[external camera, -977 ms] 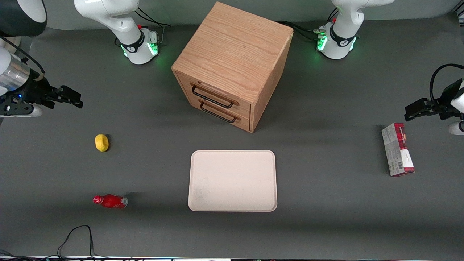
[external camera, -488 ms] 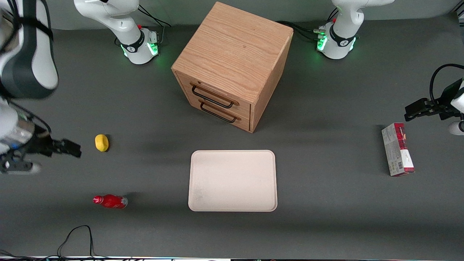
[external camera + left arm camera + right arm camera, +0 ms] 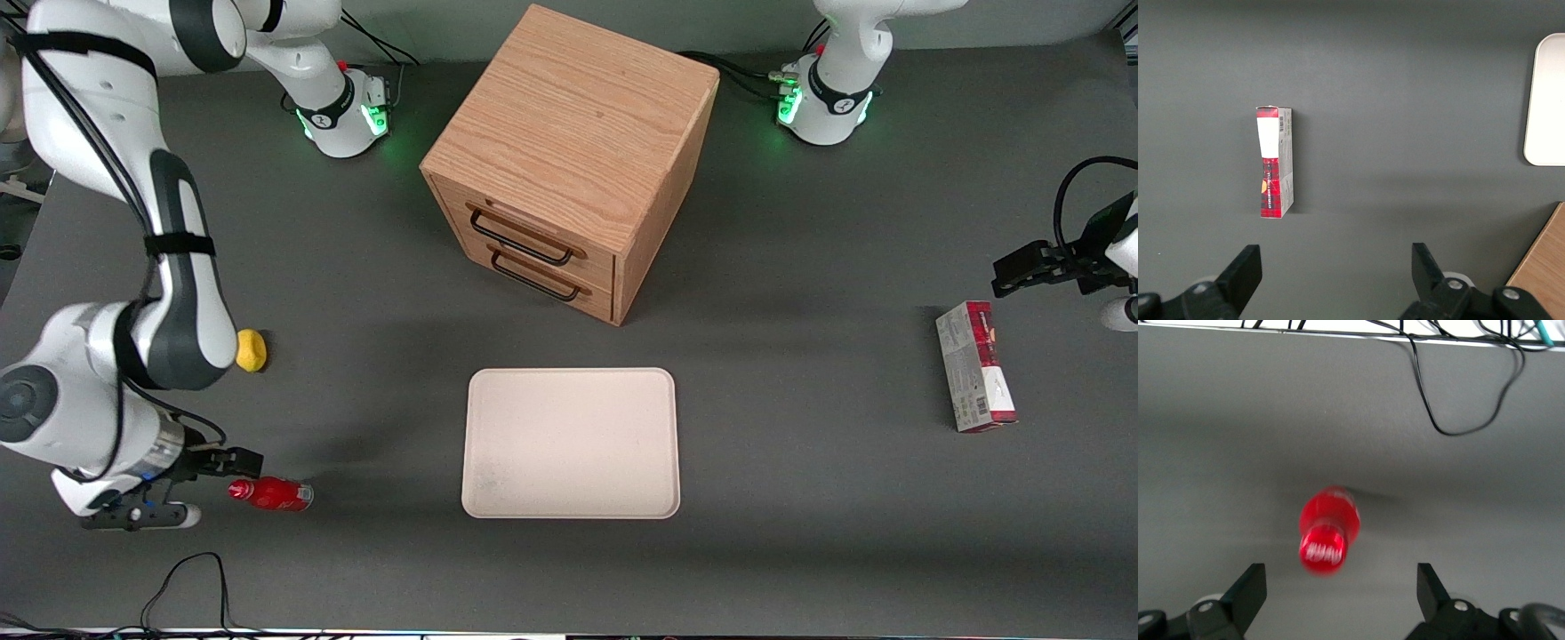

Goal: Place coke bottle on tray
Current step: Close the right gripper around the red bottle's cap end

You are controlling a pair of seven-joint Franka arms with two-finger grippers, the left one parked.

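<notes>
The coke bottle is a small red bottle lying on its side on the dark table, its red cap toward the working arm's end. My gripper hangs just off the cap end, well above the table, fingers open and empty. In the right wrist view the bottle lies cap-first toward the gripper, a short gap ahead of the spread fingertips. The cream-white tray lies flat beside the bottle, toward the table's middle, with nothing on it.
A yellow lemon lies farther from the front camera than the bottle, beside my forearm. A wooden drawer cabinet stands above the tray. A red-and-grey carton lies toward the parked arm's end. A black cable loops near the front edge.
My gripper has swung from level with the cabinet's drawers, past the lemon, toward the front camera and down to the bottle's cap end. The bottle and tray have not moved.
</notes>
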